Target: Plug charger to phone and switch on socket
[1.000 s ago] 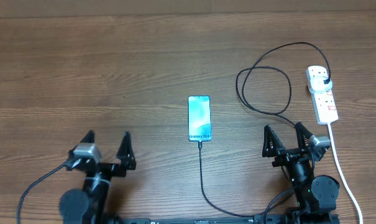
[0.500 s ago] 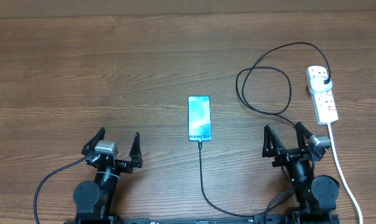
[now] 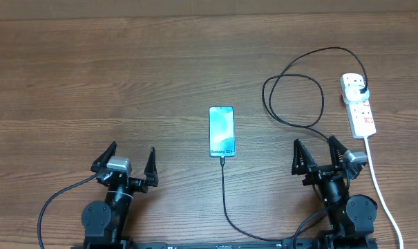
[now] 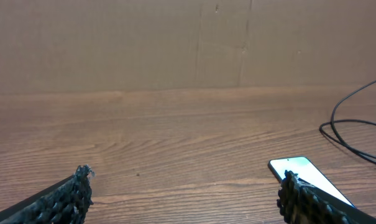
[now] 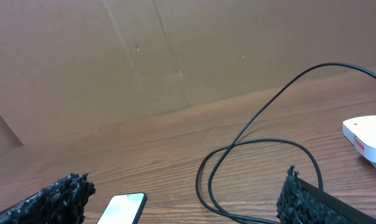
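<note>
The phone (image 3: pixel 222 131) lies flat in the table's middle, its cyan screen lit; it also shows in the left wrist view (image 4: pixel 299 174) and the right wrist view (image 5: pixel 122 208). The black charger cable (image 3: pixel 293 100) loops at the right; its tip sits in the phone's near short end and its black plug (image 3: pixel 361 89) sits in the white socket strip (image 3: pixel 358 105). The cable also shows in the right wrist view (image 5: pixel 250 155). My left gripper (image 3: pixel 124 160) is open and empty near the front left. My right gripper (image 3: pixel 320 155) is open and empty near the front right.
The strip's thick white cord (image 3: pixel 381 190) runs to the front right edge, beside my right arm. The charger cable runs from the phone toward the front edge (image 3: pixel 224 200). A brown cardboard wall (image 4: pixel 188 43) stands behind the table.
My left gripper moved a little right and down lower between one second and half a second ago, then held still. The right arm, phone and cable have not moved.
</note>
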